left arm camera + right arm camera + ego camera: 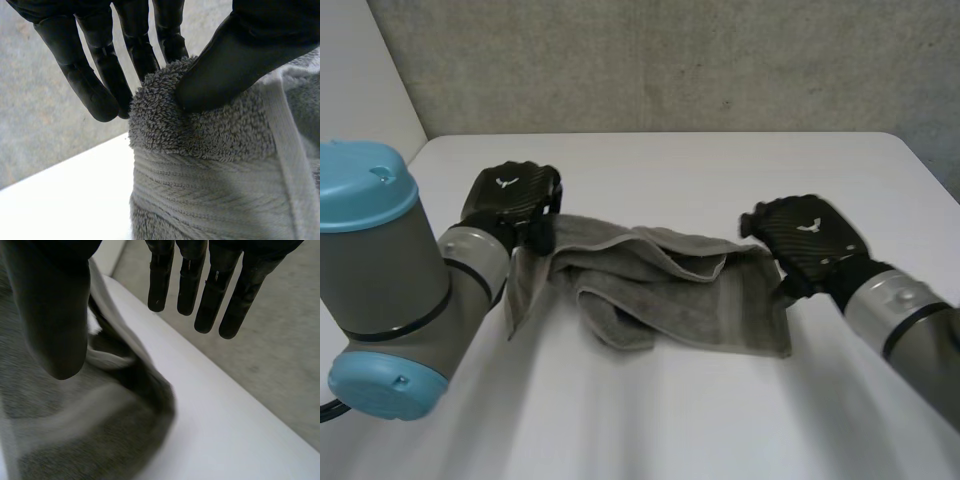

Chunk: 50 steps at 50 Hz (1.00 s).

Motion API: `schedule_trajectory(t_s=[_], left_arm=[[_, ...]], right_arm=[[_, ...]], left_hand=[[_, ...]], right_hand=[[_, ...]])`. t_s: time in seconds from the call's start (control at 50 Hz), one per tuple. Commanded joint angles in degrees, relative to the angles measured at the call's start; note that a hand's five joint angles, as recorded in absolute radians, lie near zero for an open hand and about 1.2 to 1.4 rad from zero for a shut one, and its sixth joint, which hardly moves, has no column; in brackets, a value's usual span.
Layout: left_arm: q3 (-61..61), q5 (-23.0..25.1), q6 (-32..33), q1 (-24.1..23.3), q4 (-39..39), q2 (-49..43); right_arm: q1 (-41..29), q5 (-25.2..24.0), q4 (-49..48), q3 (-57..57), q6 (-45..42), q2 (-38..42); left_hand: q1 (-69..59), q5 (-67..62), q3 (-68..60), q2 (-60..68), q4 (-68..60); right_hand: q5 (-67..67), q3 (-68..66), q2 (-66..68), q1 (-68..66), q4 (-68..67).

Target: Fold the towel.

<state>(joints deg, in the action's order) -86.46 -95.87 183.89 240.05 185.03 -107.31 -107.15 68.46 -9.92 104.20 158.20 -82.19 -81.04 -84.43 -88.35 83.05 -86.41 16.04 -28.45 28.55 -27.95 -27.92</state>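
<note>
Length is what the fold turns on: the towel (pixel 670 290) lies rumpled on the white table (pixel 650 410), its long axis running straight from the left hand (pixel 515 200) across to the right hand (pixel 810 232), one hand at each short end. The left hand pinches its end corner — thumb (pixel 225 65) pressed onto the terry pile, fingers (pixel 102 85) meeting it from the far side — and that corner hangs raised off the table below the palm. The right hand is spread and holds nothing: its straight fingers (pixel 210 290) point out over bare table, while the towel's other end lies under its thumb (pixel 50 315). By my reading, the left hand is the one placed to carry its end towards the right hand; the bunched ridge between the two hands could drag or roll under on the way.
</note>
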Motion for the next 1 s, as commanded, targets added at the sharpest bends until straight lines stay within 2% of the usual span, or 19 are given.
schedule_trajectory(t_s=[0.02, 0.1, 0.14, 0.2, 0.26, 0.28, 0.34, 0.42, 0.46, 0.52, 0.62, 0.74, 0.84, 0.92, 1.0], left_arm=[[-4.5, 3.2, -0.1, 5.0, 0.1, -0.5], [-6.4, 3.4, -0.1, 5.4, 0.2, -0.5], [-7.5, 3.5, 0.0, 5.5, 0.5, -0.4], [-7.8, 3.5, 0.0, 5.7, 0.7, -0.3], [-7.8, 3.5, -0.1, 7.3, 0.7, 0.1], [-7.8, 3.4, -0.2, 8.4, 0.7, 0.3], [-7.1, 3.4, -0.4, 10.0, 0.7, 1.0], [-5.2, 3.8, -1.3, 10.5, 0.8, 1.1], [-1.8, 4.1, -3.0, 10.7, 0.7, 0.5], [0.4, 4.1, -4.0, 10.9, 0.7, -0.3], [12.5, 3.1, -5.6, 11.2, -0.2, -11.7], [18.4, 2.1, -5.8, 11.2, -4.7, -17.0], [17.6, 2.0, -6.1, 10.0, -10.3, -16.9], [16.2, 2.2, -6.1, 9.7, -10.5, -15.8], [14.5, 2.3, -6.1, 9.9, -10.3, -14.7]], right_arm=[[-5.3, 6.7, 0.1, -6.8, 0.5, 9.0], [-6.8, 8.1, 0.2, -11.3, 1.5, 14.5], [-7.5, 8.8, 0.3, -16.3, 2.3, 20.5], [-7.6, 9.6, 0.4, -20.2, 2.5, 25.4], [-7.7, 10.7, 0.8, -21.5, 2.7, 27.1], [-8.0, 12.5, 1.0, -21.8, 3.0, 27.8], [-9.0, 14.7, 1.6, -21.1, 3.4, 27.4], [-10.5, 15.2, 2.4, -19.6, 3.4, 24.4], [-10.5, 15.6, 2.9, -16.9, 3.4, 19.2], [-10.2, 15.6, 2.9, -13.9, 2.7, 15.5], [-9.9, 15.6, 3.0, -9.3, 2.4, 11.6], [-10.1, 14.4, 2.4, -1.8, 2.5, 6.2], [-11.2, 12.7, 2.2, 1.4, 2.6, 6.1], [-11.3, 11.7, 1.8, 1.9, 2.5, 6.8], [-11.9, 11.1, 0.6, 0.7, 2.4, 12.0]], left_hand=[[1.0, 14.4, 8.4, -3.1, 6.4], [1.0, 14.4, 8.4, -3.1, 6.4], [1.0, 14.4, 8.4, -3.1, 6.4], [1.0, 14.4, 8.4, -3.1, 6.4], [1.0, 14.4, 8.4, -3.1, 6.4], [1.0, 14.4, 8.4, -3.1, 6.4], [1.0, 14.4, 8.4, -3.1, 6.4], [1.0, 14.4, 8.4, -3.1, 6.4], [1.0, 14.4, 8.4, -3.1, 6.4], [1.0, 14.4, 8.4, -3.1, 6.4], [1.0, 14.4, 8.4, -3.1, 6.4], [1.0, 14.4, 8.4, -3.1, 6.4], [1.0, 14.4, 8.4, -3.1, 6.4], [1.0, 14.4, 8.4, -3.1, 6.4], [1.0, 14.4, 8.4, -3.1, 6.4]], right_hand=[[-1.0, 3.4, -3.5, 2.9, 2.9], [-0.8, 3.2, -3.3, 2.7, 2.7], [-0.8, 3.2, -3.3, 2.7, 2.7], [-0.8, 3.2, -3.3, 2.7, 2.7], [-0.8, 3.2, -3.3, 2.7, 2.7], [-0.8, 3.2, -3.3, 2.7, 2.7], [-0.5, 2.9, -3.0, 2.4, 2.4], [-0.8, 3.2, -3.3, 2.7, 2.7], [-2.2, 4.6, -4.7, 4.1, 4.0], [-3.7, 6.1, -6.2, 5.6, 5.5], [-4.2, 6.6, -6.7, 6.1, 6.1], [-1.7, 4.1, -4.2, 3.6, 3.5], [-2.7, 5.1, -5.2, 4.6, 4.5], [-2.5, 4.9, -5.0, 4.4, 4.4], [-0.8, 3.2, -3.3, 2.7, 2.7]])
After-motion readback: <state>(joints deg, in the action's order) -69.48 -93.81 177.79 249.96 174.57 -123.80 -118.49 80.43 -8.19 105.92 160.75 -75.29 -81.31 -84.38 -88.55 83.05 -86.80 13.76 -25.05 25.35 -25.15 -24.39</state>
